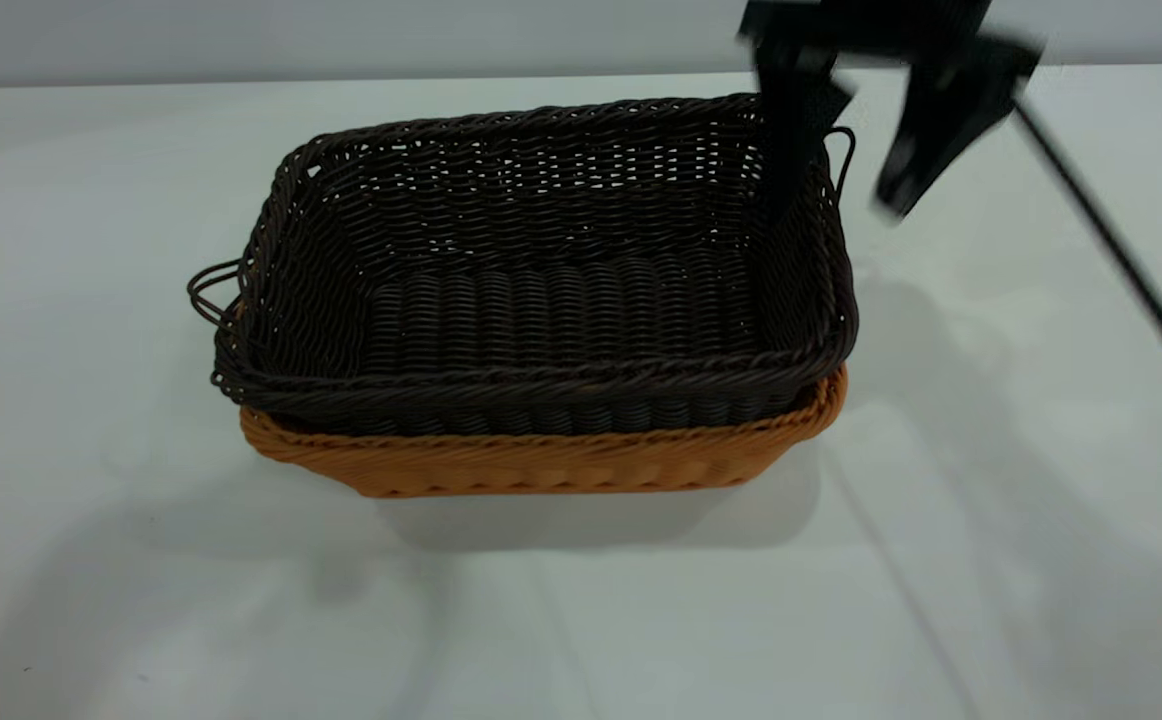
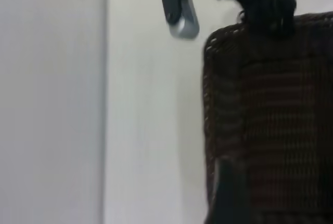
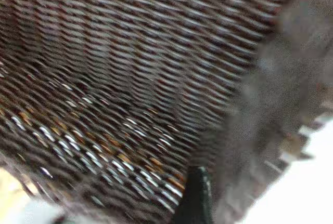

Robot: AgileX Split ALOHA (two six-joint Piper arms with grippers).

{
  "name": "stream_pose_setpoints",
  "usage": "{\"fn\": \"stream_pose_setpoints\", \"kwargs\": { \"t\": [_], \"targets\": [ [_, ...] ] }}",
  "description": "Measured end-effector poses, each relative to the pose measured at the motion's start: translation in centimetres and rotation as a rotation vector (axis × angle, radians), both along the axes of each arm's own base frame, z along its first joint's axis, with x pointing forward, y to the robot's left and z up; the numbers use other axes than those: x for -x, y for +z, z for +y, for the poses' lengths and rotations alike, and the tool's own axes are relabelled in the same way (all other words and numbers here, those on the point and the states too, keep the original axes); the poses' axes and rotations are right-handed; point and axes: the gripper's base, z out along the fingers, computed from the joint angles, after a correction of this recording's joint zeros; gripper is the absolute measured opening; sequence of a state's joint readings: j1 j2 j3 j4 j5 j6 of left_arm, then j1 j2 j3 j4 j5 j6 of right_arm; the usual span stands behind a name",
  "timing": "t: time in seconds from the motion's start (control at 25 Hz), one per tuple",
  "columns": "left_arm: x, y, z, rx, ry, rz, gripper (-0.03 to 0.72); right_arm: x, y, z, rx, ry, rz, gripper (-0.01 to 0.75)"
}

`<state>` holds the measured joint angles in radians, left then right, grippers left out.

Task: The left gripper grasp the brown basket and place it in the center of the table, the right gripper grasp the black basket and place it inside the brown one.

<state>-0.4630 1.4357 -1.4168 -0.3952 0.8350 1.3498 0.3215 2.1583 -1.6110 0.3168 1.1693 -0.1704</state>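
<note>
The black basket [image 1: 541, 290] sits nested inside the brown basket [image 1: 561, 462] on the table [image 1: 991, 520]. Only the brown basket's front rim and wall show below it. My right gripper [image 1: 841, 200] hangs open over the black basket's right end. One finger is inside the basket and the other is outside its wall and loop handle. The right wrist view shows the dark weave [image 3: 119, 78] close up. My left gripper is out of the exterior view. It shows only as a dark shape [image 2: 227, 193] in the left wrist view, beside the black basket [image 2: 270, 120].
The right arm's thin black rod [image 1: 1121, 260] slants down across the table at the right. The left wrist view shows the right gripper [image 2: 250, 0] farther off, beyond the basket. Bare tabletop lies all around the baskets.
</note>
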Motion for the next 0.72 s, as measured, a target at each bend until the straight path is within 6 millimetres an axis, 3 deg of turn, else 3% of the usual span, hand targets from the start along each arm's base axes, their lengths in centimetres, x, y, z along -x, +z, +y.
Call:
{"fn": "stream_pose_setpoints", "kwargs": {
  "t": [0.2, 0.36, 0.44, 0.56, 0.72],
  "targets": [
    [4.1, 4.0, 2.9, 0.043, 0.157, -0.034, 0.441, 0.4, 7.5, -1.6, 0.094, -0.017, -0.192, 0.576],
    [7.7, 6.0, 5.7, 0.079, 0.366, 0.020, 0.440, 3.4, 15.4, -2.7, 0.044, -0.050, -0.363, 0.562],
    [9.5, 6.8, 7.3, 0.092, 0.478, 0.041, 0.440, 5.8, 19.2, -3.5, 0.012, -0.060, -0.450, 0.562],
    [11.7, 7.3, 9.3, 0.116, 0.670, 0.097, 0.440, 9.9, 23.2, -4.8, -0.034, -0.074, -0.551, 0.562],
    [13.1, 8.1, 10.6, 0.250, 0.849, 0.121, 0.440, 16.5, 25.8, -6.9, -0.073, -0.086, -0.630, 0.562]
  ]
}}
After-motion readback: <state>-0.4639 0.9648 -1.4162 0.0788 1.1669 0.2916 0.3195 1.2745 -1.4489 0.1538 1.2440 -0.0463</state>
